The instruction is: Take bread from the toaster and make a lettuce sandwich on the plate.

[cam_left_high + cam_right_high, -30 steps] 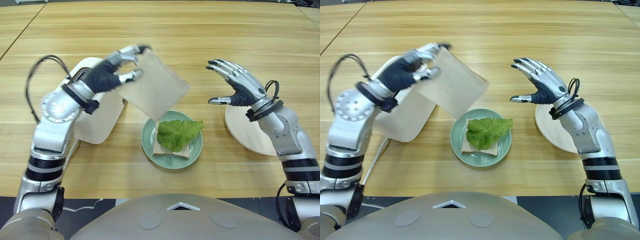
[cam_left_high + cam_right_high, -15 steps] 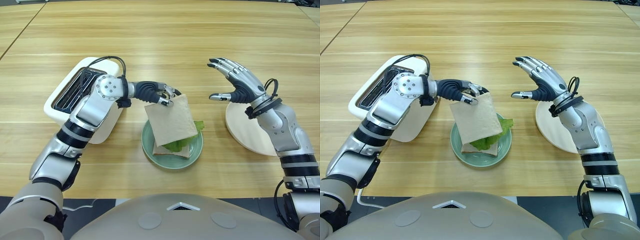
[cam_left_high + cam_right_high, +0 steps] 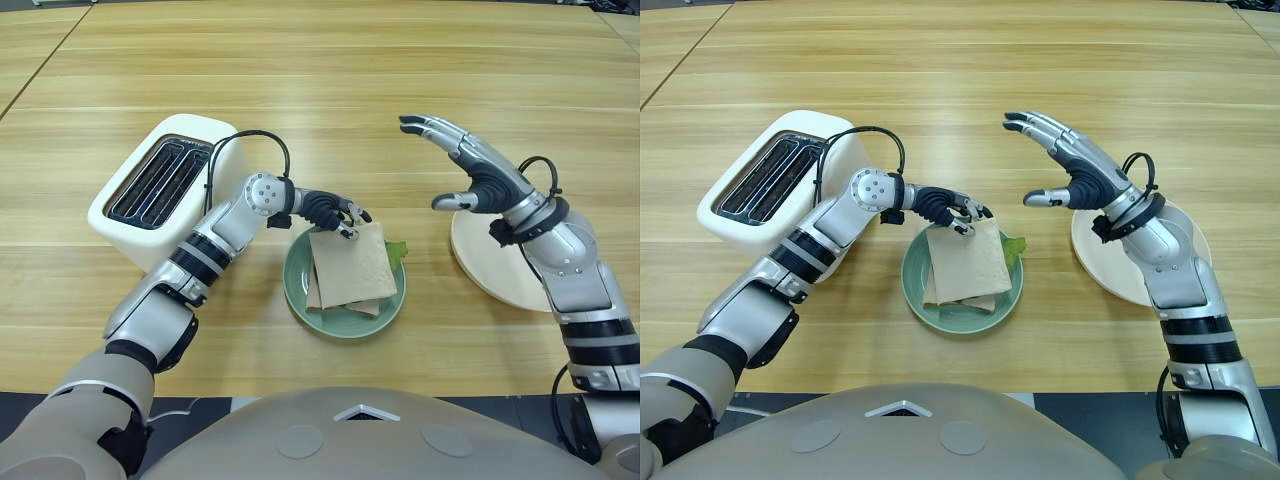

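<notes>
- Whereas a second ago it hung tilted in the air, the top slice now lies flat over the lettuce on the green plate; the sandwich looks assembled.
- The left hand pinches the slice's far corner.
- The slice is square, pale and matte, the lettuce crinkly, the plate round and glossy.
- The right hand hovers spread and empty.

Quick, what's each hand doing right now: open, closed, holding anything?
Left hand: mostly open, pinching a corner of the top bread slice, over the plate.
Right hand: open, holding nothing.
</notes>
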